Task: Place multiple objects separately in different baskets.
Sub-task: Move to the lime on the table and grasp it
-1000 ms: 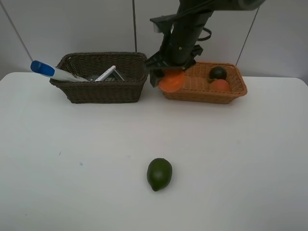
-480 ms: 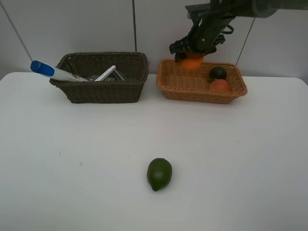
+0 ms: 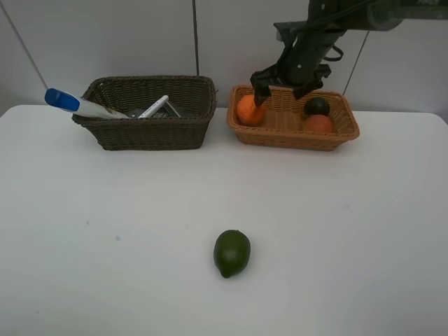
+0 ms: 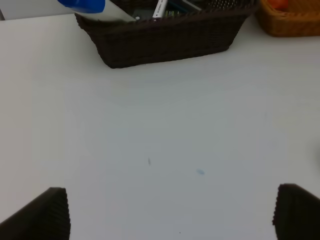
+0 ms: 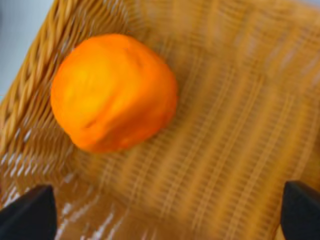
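- bumpy orange (image 3: 249, 110) is sitting in the light orange-tan basket (image 3: 336, 139), tucked into the end nearest the dark brown basket (image 3: 150, 133), pretty much against the wall there
- right gripper (image 3: 287, 82) hangs above that basket with its jaws spread wide and nothing between them; in the wrist view the orange (image 5: 114, 92) is clear of both finger tips, lying off to one side below them rather than centred
- what could go wrong here imo: the orange is round and parked right by the rim, so if the gripper clips the wicker or drags a finger across the fruit on the way out, it could roll around or nudge the basket. The wrist view is blurry, so I can't tell if the orange has fully settled
- the dark round fruit (image 3: 317, 106) and peach (image 3: 319, 124) are at the other end of the same basket, well apart from the orange, so a knock-on seems unlikely
- green lime (image 3: 232, 253) is the only 1 out on the white surface (image 3: 350, 245), well away from both grippers. It's smooth and egg-shaped, so an off-centre pinch would probably squirt it sideways
- left gripper (image 4: 170, 212) is also wide open over bare surface, holding nothing
- white blue-capped tube (image 3: 73, 103) pokes out over the dark basket's end; a careless sweep there could tip it out
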`<control>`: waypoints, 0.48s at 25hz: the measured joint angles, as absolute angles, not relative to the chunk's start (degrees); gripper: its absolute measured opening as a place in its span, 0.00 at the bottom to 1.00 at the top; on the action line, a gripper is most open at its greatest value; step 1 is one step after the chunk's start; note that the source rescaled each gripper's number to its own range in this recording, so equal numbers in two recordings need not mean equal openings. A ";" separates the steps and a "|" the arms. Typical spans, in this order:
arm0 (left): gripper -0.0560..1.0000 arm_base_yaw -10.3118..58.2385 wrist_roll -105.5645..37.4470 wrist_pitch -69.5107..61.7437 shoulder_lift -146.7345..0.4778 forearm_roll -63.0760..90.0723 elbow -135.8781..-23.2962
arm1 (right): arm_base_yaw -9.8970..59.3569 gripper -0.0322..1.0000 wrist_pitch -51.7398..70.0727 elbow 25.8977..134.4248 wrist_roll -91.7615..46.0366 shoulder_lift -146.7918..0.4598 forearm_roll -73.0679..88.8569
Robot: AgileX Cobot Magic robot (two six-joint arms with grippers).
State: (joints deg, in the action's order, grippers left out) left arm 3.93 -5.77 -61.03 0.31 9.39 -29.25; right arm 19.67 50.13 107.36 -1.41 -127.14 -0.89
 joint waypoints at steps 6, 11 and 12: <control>1.00 3.93 -5.77 -61.03 0.31 9.39 -29.25 | 19.67 1.00 66.74 107.38 -0.95 -123.25 2.71; 1.00 3.93 -5.82 -61.03 0.31 9.39 -29.25 | 19.83 1.00 69.52 104.32 1.76 -119.61 4.24; 1.00 3.93 -5.82 -61.03 0.31 9.39 -29.25 | 20.02 1.00 69.52 102.71 1.89 -118.48 4.68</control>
